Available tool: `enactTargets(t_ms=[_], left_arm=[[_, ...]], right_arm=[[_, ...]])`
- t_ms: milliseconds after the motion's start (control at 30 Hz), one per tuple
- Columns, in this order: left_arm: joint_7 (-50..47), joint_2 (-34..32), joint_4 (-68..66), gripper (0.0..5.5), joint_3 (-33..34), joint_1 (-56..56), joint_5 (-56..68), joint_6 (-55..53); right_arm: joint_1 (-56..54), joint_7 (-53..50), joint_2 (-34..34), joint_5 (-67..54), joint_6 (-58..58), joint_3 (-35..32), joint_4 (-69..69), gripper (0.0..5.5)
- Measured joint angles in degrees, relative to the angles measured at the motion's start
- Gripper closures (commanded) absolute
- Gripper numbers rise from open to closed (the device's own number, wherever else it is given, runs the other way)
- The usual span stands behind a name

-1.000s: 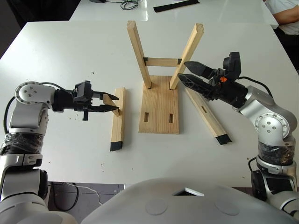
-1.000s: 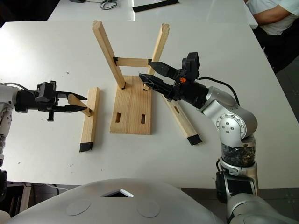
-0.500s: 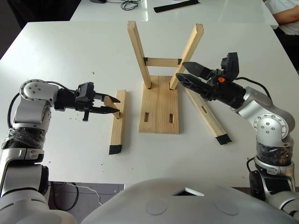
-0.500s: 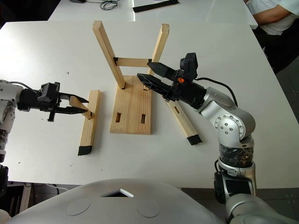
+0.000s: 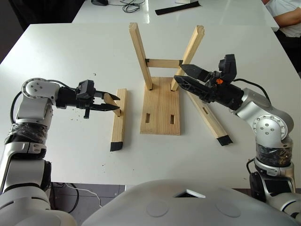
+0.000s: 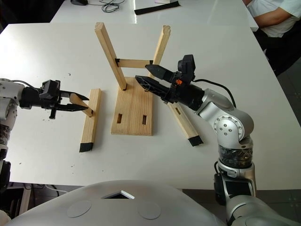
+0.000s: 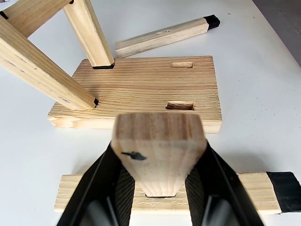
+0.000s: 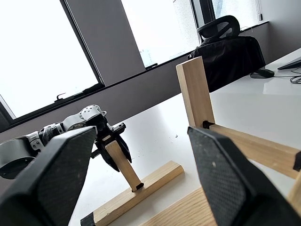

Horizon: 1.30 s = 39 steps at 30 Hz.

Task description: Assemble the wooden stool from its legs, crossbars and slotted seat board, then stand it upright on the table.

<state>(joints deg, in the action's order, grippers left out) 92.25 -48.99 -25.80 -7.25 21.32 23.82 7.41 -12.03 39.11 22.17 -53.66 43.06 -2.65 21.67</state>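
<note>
My left gripper (image 5: 116,104) is pinching a short crossbar (image 7: 159,150), with one finger on each side of it. The bottom end of the short crossbar sits in a notch in a loose leg (image 5: 118,123). Its top end leans up toward my left arm. The loose leg lies flat on the table (image 5: 70,47), just left of the seat board (image 5: 160,113) and not touching it. Its long way runs from the far edge to the near edge, side by side with the board's long side. Its black tip points at the near edge. The seat board lies flat in the middle of the table. Two standing legs (image 5: 140,54) are up at its far end, with a crossbar (image 5: 163,62) between them. The two empty slots (image 5: 147,117) are at its near end, to the right of the piece I hold. So I think my next job is to lift this leg, turn it up and carry it right to the closer slot. My left arm is the nearer one for that. My right gripper (image 6: 142,73) hangs wide open with nothing in it, close to where the crossbar joins the right standing leg. Under that arm lies a second loose leg (image 5: 209,117). It is slanted, right of the board, with its black tip toward the near right corner. My right arm is nearer to that one.
</note>
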Motion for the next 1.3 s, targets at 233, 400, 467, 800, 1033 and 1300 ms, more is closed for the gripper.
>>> enactTargets(t_ms=[233,400,467,800,1033,1300], left_arm=[[-1.11,1.13,-2.81,4.20,0.23,0.85,0.13,0.07],[-2.30,2.44,-6.19,4.20,0.31,2.70,0.11,0.81],[-2.40,2.83,-7.55,4.20,0.27,3.62,0.03,1.10],[-7.29,6.54,-14.26,4.20,-0.42,9.92,-3.92,3.44],[-8.63,6.23,-14.29,3.43,-0.90,7.36,-7.96,0.44],[-9.04,4.37,-4.63,3.43,3.26,3.99,-7.04,-4.19]], right_arm=[[-1.25,0.21,-0.05,-0.05,0.28,0.45,-1.00,1.94],[-2.16,0.60,-0.06,-0.03,0.28,0.61,-2.35,1.94],[-2.36,0.63,-0.15,0.00,0.27,0.70,-2.62,1.94],[-2.43,-1.47,-2.06,0.58,-0.61,0.08,-2.40,1.94],[0.51,-4.85,-5.02,0.59,-1.81,-0.35,-1.06,1.94],[4.85,-7.95,-7.65,0.80,-3.51,-0.26,1.11,1.94]])
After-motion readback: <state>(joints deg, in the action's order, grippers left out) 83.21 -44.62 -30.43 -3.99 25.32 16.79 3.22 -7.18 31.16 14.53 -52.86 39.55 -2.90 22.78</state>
